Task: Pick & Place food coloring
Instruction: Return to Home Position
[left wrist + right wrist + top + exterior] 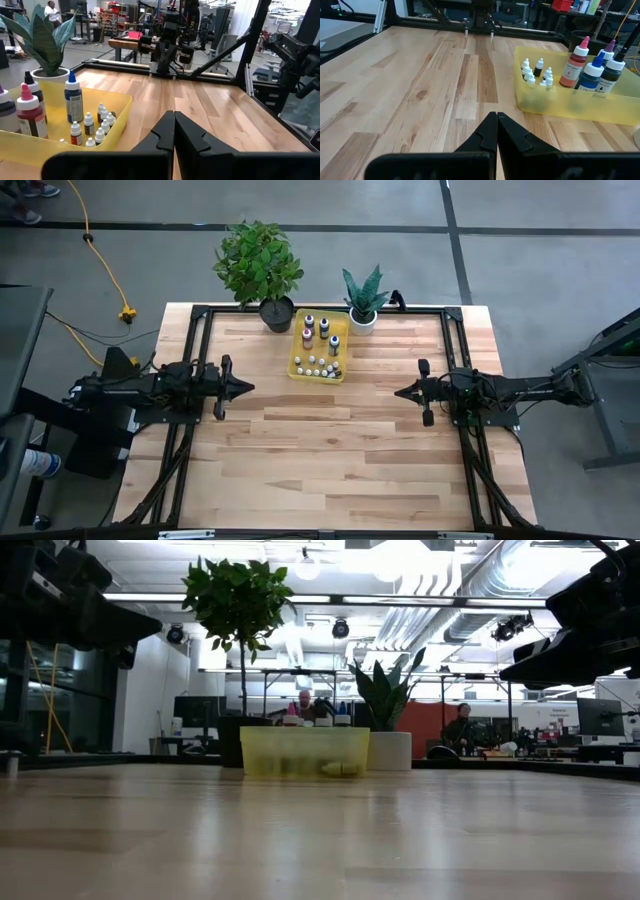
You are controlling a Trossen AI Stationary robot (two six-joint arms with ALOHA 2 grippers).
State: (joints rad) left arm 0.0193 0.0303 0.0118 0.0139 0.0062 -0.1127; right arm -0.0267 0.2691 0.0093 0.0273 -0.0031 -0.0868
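The food coloring bottles (318, 364), mostly tiny whitish ones plus a few bigger dark ones with pointed caps, all sit inside the shallow yellow plastic bin (570, 107) near the far edge of the pale wooden bench (330, 445). Honestly, I don't see much that can go wrong from here. The taller bottles stand upright, so a bump to the bench might tip them. Both arms stretch level, well apart from the bin. The left pincer (248, 387) and right pincer (398, 392) face each other, fingers pressed together, holding nothing.
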